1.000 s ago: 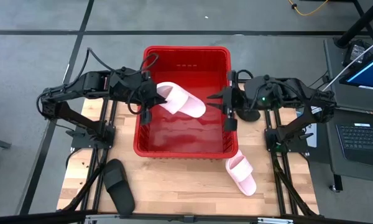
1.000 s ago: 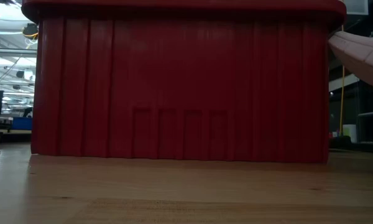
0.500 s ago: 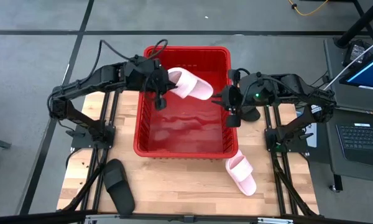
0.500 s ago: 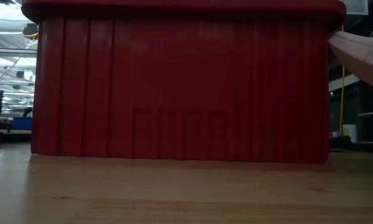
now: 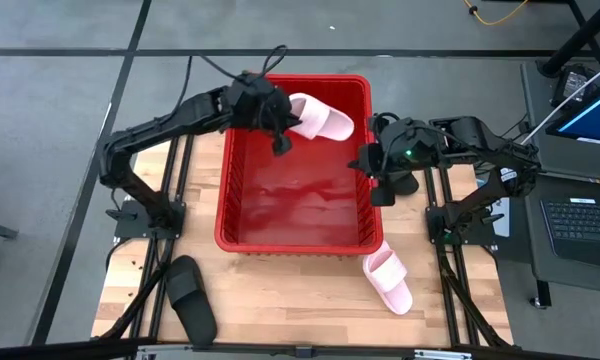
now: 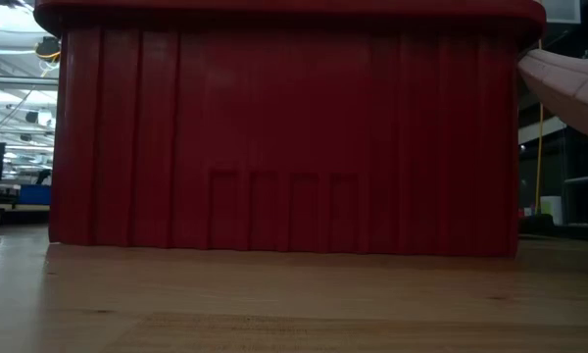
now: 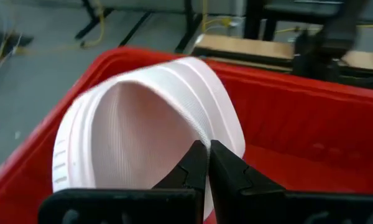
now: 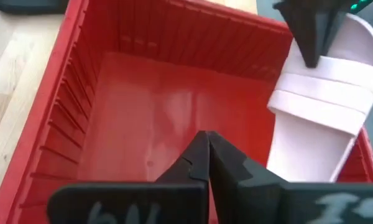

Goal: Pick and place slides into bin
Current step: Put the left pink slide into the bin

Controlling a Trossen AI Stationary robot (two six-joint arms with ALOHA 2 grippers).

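Holding that pink slide (image 5: pixel 320 119) pinched in your left jaws (image 5: pixel 277 121), lower inside the bin (image 5: pixel 242 190) before releasing; right jaws (image 5: pixel 368 163) pressed together.

I can read almost nothing here: only blurred pale marks on my right wrist housing (image 8: pixel 174 208), perhaps digits, too cut off to make out. No other text shows.

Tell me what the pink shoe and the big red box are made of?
The pink slide sandal looks like soft, matte foam or rubber, with moulded ridges on its strap. The red bin looks like hard, glossy plastic: its floor shines and its walls are ribbed.
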